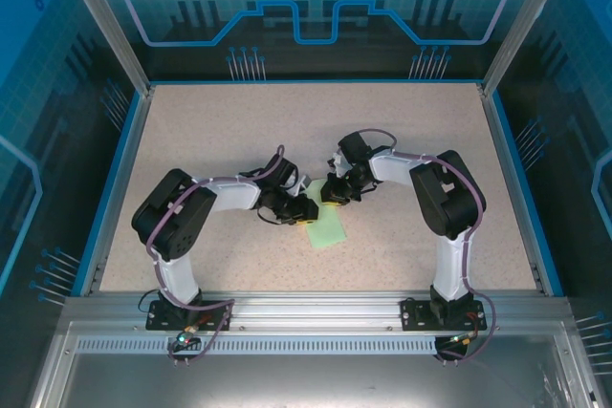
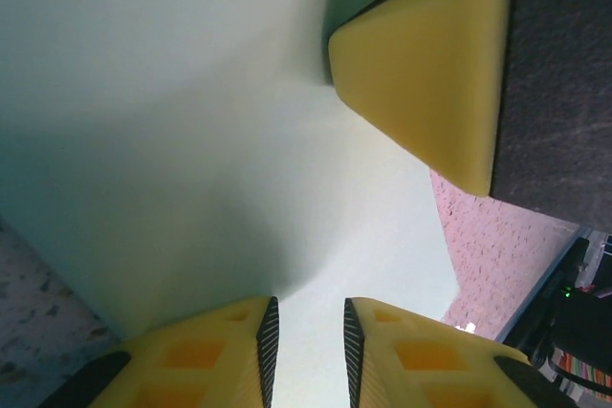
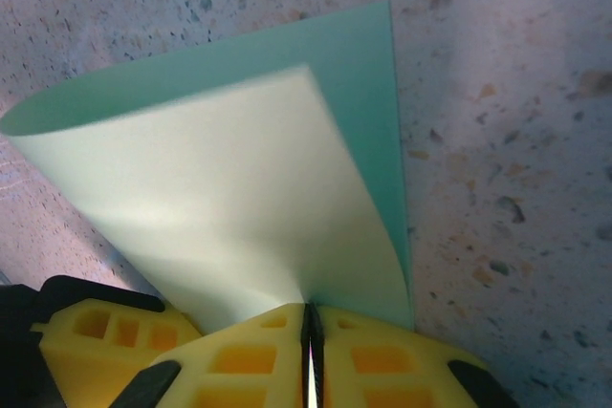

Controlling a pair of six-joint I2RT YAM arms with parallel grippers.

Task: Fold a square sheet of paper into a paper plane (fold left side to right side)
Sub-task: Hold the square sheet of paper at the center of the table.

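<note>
Speckled beige table [image 1: 220, 131], blue walls [image 1: 48, 93]

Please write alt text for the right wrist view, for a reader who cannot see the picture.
The right gripper, its yellow fingers closed together, pinches one edge of a pale green paper sheet. The sheet curls over itself in a loose fold, not pressed flat, above a speckled table.

Left hand [image 1: 308, 209], right hand [image 1: 331, 199] close together at green paper [image 1: 327, 231] on speckled table [image 1: 220, 131].

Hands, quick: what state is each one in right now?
Left hand: slightly open, nothing gripped.
Right hand: closed on the paper.
</note>
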